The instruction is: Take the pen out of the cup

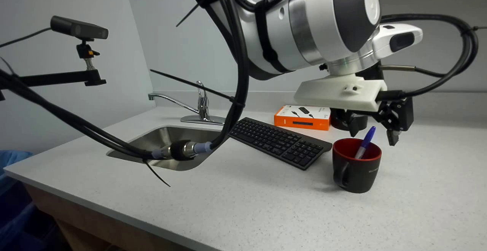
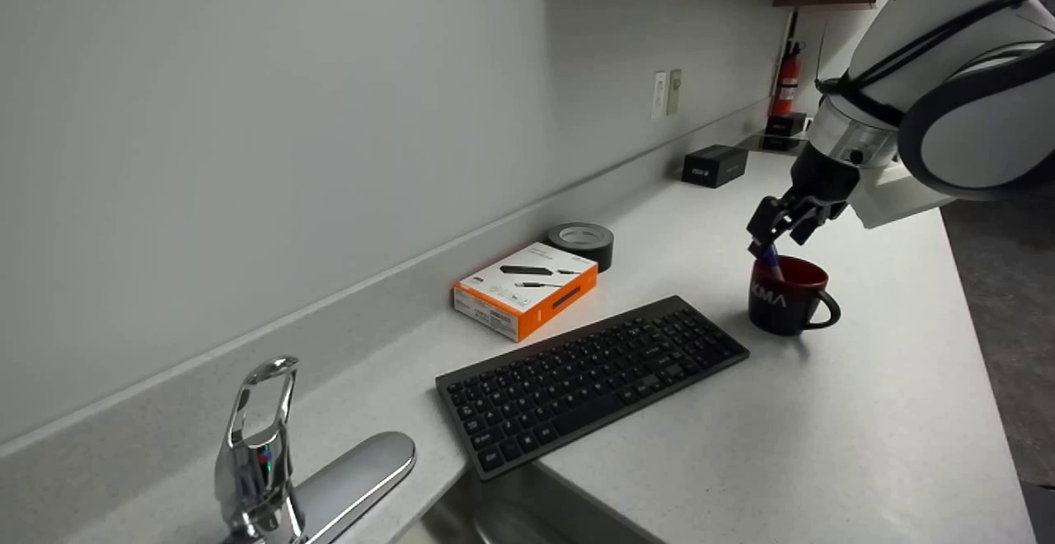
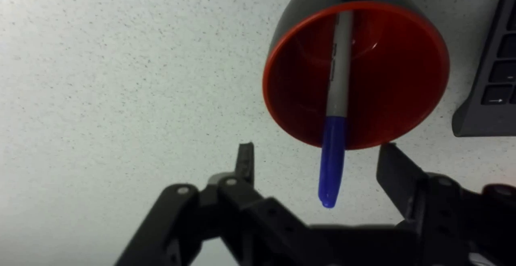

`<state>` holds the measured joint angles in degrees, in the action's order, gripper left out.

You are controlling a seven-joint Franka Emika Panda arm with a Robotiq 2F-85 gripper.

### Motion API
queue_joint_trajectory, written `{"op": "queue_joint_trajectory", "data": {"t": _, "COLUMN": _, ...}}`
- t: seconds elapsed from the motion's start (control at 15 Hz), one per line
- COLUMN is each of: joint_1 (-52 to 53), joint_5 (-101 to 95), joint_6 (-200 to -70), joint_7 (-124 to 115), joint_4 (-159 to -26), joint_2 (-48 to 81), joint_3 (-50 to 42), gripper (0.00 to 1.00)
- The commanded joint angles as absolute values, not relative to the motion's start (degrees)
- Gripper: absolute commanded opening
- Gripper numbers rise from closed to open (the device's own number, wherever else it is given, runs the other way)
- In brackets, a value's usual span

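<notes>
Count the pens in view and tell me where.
1: the pen, leaning in the cup, blue end up and out. Others may be hidden behind objects.

Pen (image 3: pixel 337 109) in cup (image 1: pixel 355 173) — beside keyboard (image 2: pixel 589 385) (box (image 2: pixel 526 290) behind that)

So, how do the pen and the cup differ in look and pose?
The pen is slim, with a blue cap and grey barrel; the cup is broad, dark outside and red inside. The pen leans; the cup stands upright. Shared: the open hand grips neither.
</notes>
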<state>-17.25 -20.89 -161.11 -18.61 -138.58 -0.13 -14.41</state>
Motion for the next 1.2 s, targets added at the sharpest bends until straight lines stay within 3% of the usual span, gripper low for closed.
{"op": "queue_joint_trajectory", "data": {"t": 0.0, "joint_1": -16.42, "joint_5": -20.89, "joint_6": -166.7, "joint_7": -17.79, "joint_4": -139.15, "joint_2": 1.17, "joint_3": -14.78, "gripper": 0.5}}
{"op": "queue_joint_trajectory", "data": {"t": 0.4, "joint_1": -16.55, "joint_5": -15.52, "joint_6": -172.31, "joint_7": -13.36, "joint_4": -140.88, "joint_2": 1.53, "joint_3": -13.03, "gripper": 0.03}}
{"op": "queue_joint_trajectory", "data": {"t": 0.53, "joint_1": -16.68, "joint_5": -13.2, "joint_6": -171.11, "joint_7": -12.14, "joint_4": -141.7, "joint_2": -0.15, "joint_3": -12.55, "gripper": 0.0}}
{"op": "queue_joint_trajectory", "data": {"t": 0.67, "joint_1": -16.8, "joint_5": -11.4, "joint_6": -169.9, "joint_7": -11.15, "joint_4": -142.77, "joint_2": -2.69, "joint_3": -12.58, "gripper": 0.04}}
{"op": "queue_joint_trajectory", "data": {"t": 1.13, "joint_1": -15.24, "joint_5": -7.3, "joint_6": -159.24, "joint_7": -5.19, "joint_4": -146.92, "joint_2": -22.8, "joint_3": -12.68, "gripper": 0.04}}
